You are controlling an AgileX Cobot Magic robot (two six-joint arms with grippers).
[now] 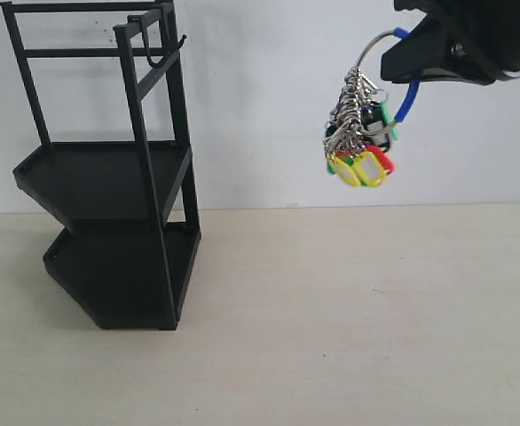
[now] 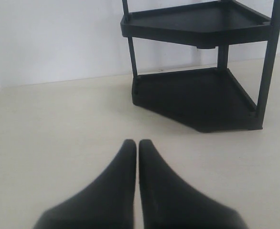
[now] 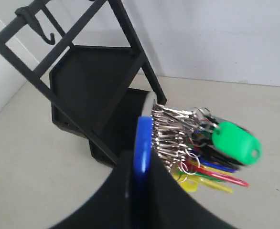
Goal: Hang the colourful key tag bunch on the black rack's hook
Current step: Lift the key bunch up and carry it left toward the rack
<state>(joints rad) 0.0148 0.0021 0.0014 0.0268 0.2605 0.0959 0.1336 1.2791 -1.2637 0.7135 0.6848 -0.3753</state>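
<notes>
The black rack (image 1: 109,191) stands at the left on the pale table; its small hook (image 1: 164,53) curves out from the top bar. High at the right, my right gripper (image 1: 400,62) is shut on the blue-and-silver loop of the colourful key tag bunch (image 1: 359,133), whose tags dangle in the air well right of the rack. In the right wrist view the blue loop (image 3: 143,143) sits pinched in my right gripper (image 3: 142,155), tags (image 3: 211,148) fanned beside it, the rack (image 3: 90,90) and hook (image 3: 48,33) beyond. My left gripper (image 2: 137,145) is shut and empty, low over the table facing the rack (image 2: 202,95).
A white wall backs the scene. The beige table (image 1: 349,319) spreads to the right of the rack and in front of it.
</notes>
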